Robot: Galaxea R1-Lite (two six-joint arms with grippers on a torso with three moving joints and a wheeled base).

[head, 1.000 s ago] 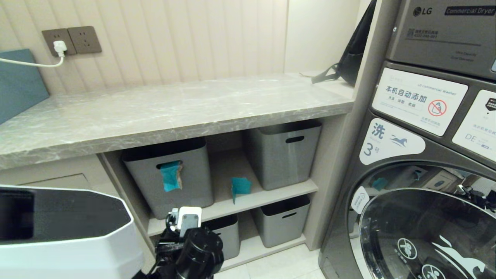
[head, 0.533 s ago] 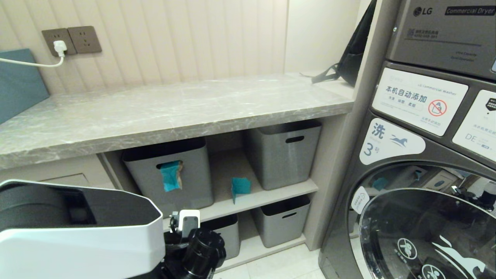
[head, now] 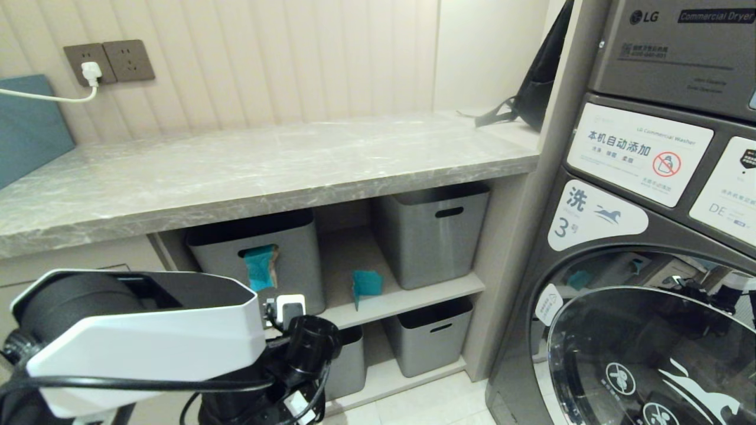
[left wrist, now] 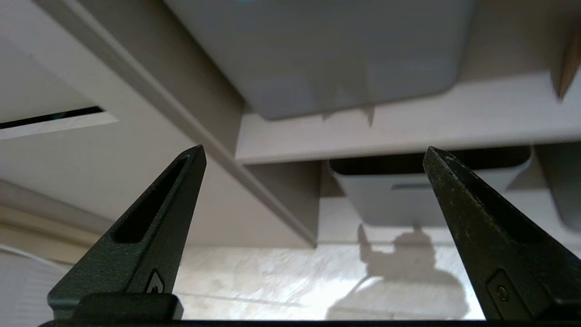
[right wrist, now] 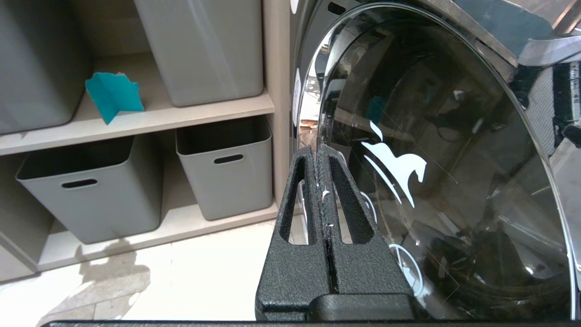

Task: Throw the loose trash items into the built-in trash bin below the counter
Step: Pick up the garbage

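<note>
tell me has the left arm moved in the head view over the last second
Yes. The left arm has swung rightward and up across the left grey box, covering more of it.

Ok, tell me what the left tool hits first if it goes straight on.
Probably the lower grey storage box under the shelf: the open left tool points there, holding nothing. Depth is unclear.

1. The long grey marble-patterned counter spans above a two-level shelf.
2. On the upper level, a crumpled teal wrapper lies between two grey plastic storage boxes.
3. Another teal wrapper sits in the left box's slot handle.
4. A front-loading washing machine stands right of the shelf.
</note>
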